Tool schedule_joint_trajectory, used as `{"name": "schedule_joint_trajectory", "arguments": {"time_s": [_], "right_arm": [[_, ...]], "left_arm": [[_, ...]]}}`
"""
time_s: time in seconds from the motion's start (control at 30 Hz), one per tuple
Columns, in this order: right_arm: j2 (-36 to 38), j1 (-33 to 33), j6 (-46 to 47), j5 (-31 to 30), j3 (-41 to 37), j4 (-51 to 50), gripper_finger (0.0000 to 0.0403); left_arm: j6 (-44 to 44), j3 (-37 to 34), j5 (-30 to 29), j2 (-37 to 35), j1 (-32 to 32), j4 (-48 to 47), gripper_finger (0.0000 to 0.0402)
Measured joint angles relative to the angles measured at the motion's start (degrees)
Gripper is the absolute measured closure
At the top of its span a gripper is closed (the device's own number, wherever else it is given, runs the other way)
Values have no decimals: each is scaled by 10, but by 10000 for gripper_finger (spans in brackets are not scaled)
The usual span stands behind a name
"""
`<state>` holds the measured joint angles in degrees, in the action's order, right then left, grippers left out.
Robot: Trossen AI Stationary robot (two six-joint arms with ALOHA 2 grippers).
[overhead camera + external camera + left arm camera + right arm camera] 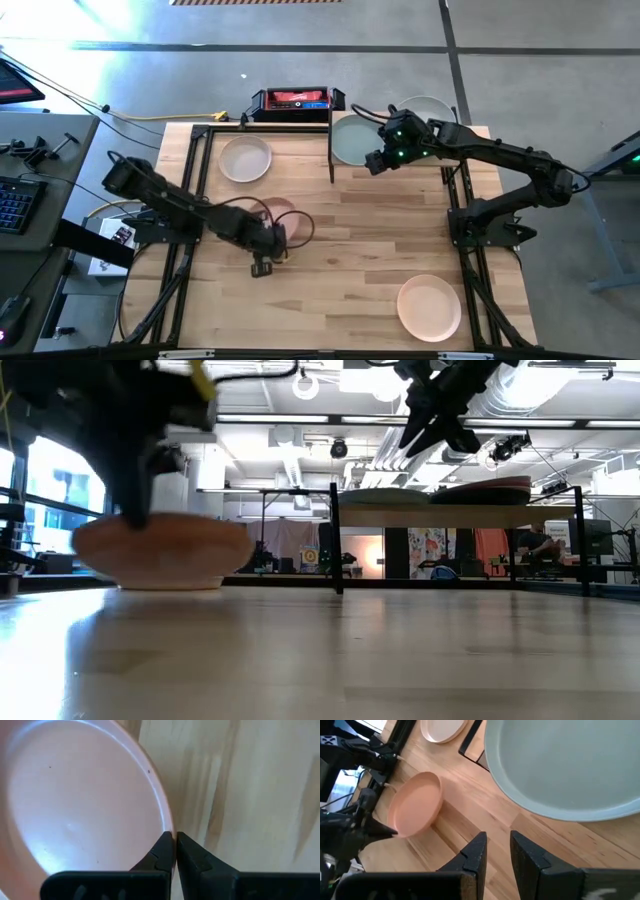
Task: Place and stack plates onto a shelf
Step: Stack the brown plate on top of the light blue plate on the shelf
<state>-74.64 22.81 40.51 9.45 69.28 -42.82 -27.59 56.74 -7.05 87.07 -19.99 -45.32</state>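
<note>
A pink plate (288,220) is in the left half of the table, with my left gripper (175,840) shut on its rim. In the right wrist view the same plate (415,802) shows tilted. My right gripper (496,851) hovers open, with nothing between its fingers, over the shelf (440,513) at the far right. A sage green plate (352,140) lies on the shelf, with a second plate (428,107) to the right of it. My left gripper pinches the pink plate's rim (169,831) on its near-left side, one finger inside the bowl and one outside. The fingers come from above, pointing steeply down. The plate sits tilted in the hold; whether its far edge still touches the table I cannot tell.
A cream plate (245,158) lies at the far left of the table and a peach plate (430,305) at the near right. The shelf's black frame post (331,150) stands between the cream plate and the shelf. A red and black box (295,100) sits beyond the far edge.
</note>
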Motion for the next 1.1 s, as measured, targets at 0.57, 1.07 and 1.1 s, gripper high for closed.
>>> {"name": "schedule_joint_trajectory", "arguments": {"time_s": [0.57, 1.07, 1.1], "right_arm": [[0, -40, -5, -9, 0, 21, 336], [-38, -69, -19, -19, 0, 104, 336], [-41, -69, -19, -19, 0, 112, 336]], "left_arm": [[479, 147, -32, 0, 65, -1, 401], [651, 150, -99, 0, 84, -2, 401], [656, 150, -102, 0, 84, -3, 401]]}}
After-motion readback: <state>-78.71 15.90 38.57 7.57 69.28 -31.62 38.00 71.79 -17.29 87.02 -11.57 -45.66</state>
